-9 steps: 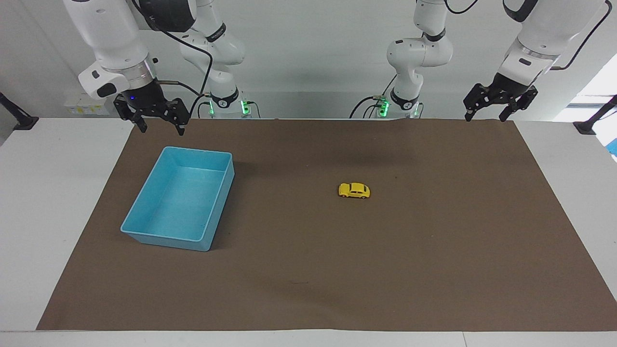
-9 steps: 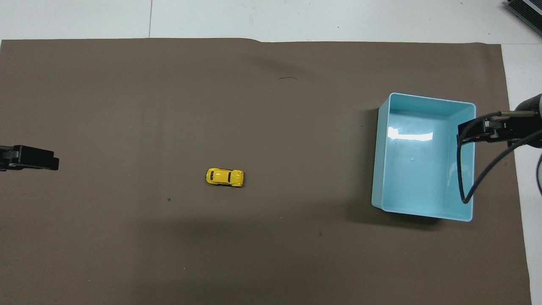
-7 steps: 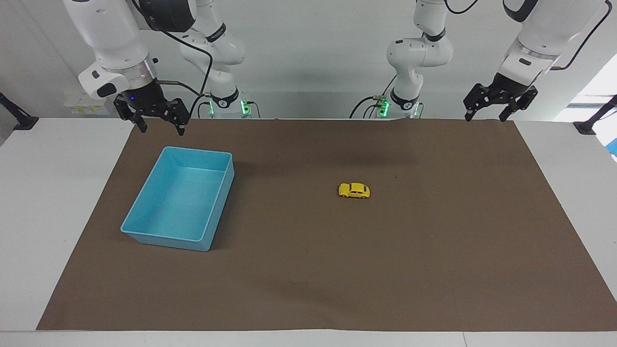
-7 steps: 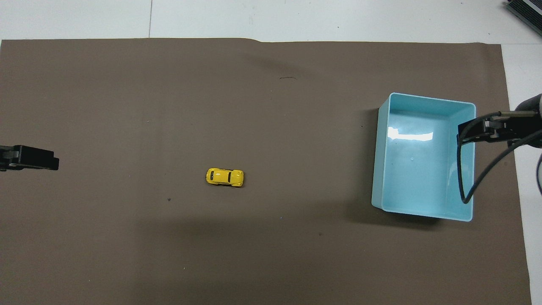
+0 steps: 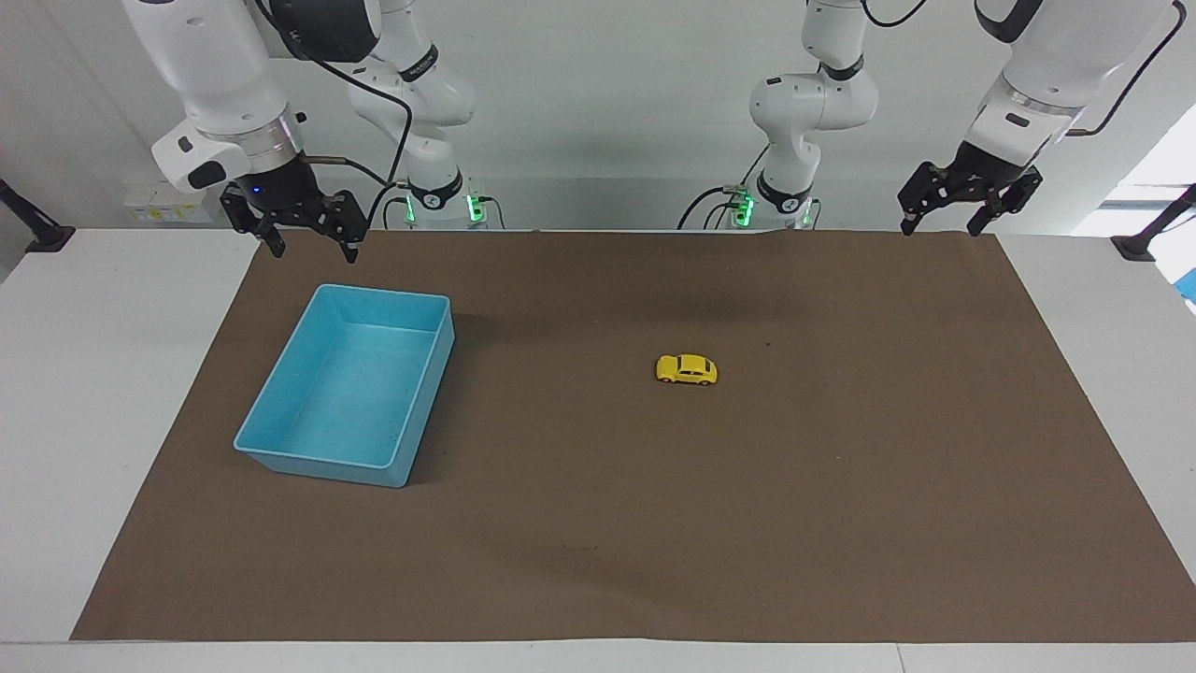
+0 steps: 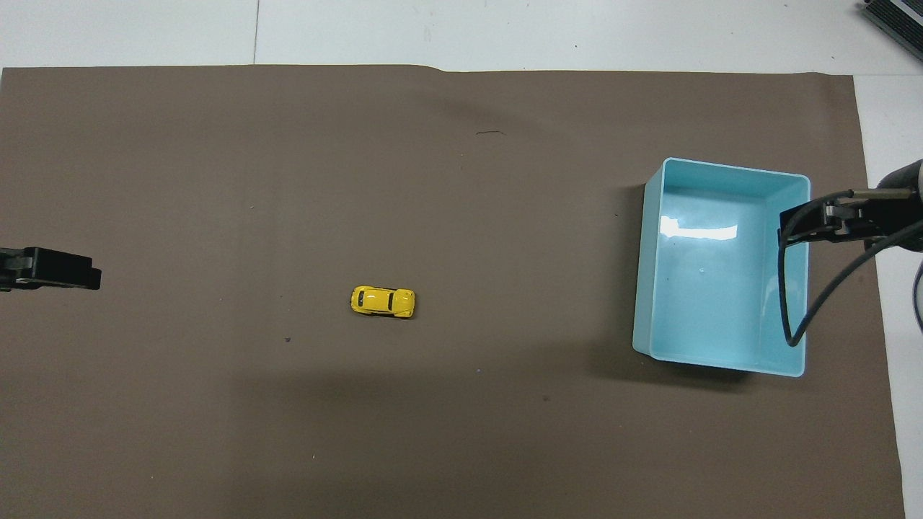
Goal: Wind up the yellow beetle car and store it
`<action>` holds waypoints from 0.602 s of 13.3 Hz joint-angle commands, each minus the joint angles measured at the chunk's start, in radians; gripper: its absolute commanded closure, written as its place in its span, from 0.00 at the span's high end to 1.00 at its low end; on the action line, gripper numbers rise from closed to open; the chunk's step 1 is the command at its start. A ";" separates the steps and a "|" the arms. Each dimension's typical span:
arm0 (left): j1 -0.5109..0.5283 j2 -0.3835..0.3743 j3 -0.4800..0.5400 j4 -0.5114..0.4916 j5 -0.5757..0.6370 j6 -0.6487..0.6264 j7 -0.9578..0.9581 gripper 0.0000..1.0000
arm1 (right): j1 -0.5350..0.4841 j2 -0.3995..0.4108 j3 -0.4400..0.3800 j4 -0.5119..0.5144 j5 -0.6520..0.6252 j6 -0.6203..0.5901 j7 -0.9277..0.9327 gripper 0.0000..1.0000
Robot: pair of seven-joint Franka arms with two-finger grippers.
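Observation:
The yellow beetle car [image 5: 687, 369] stands on its wheels on the brown mat, toward the left arm's end of the table; it also shows in the overhead view [image 6: 383, 301]. The empty blue bin [image 5: 280, 447] sits toward the right arm's end, also in the overhead view [image 6: 648, 288]. My left gripper [image 5: 942, 224] hangs open and empty above the middle of the mat's left side; one finger of it shows at the overhead view's edge [image 6: 61, 269]. My right gripper [image 5: 313, 246] hangs open and empty above the bin's right long side.
The brown mat [image 5: 841, 523] covers most of the white table [image 5: 93, 374]. A black cable [image 6: 793, 303] loops from the right wrist over the bin's rim in the overhead view.

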 commanded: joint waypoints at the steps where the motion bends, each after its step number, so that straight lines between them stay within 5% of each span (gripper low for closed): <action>1: 0.005 -0.017 -0.002 -0.013 -0.016 -0.006 -0.009 1.00 | -0.020 -0.003 0.012 -0.003 0.022 0.011 -0.025 1.00; 8: -0.001 -0.017 -0.003 -0.013 -0.018 -0.006 -0.012 1.00 | -0.020 -0.003 0.011 -0.003 0.022 0.011 -0.025 1.00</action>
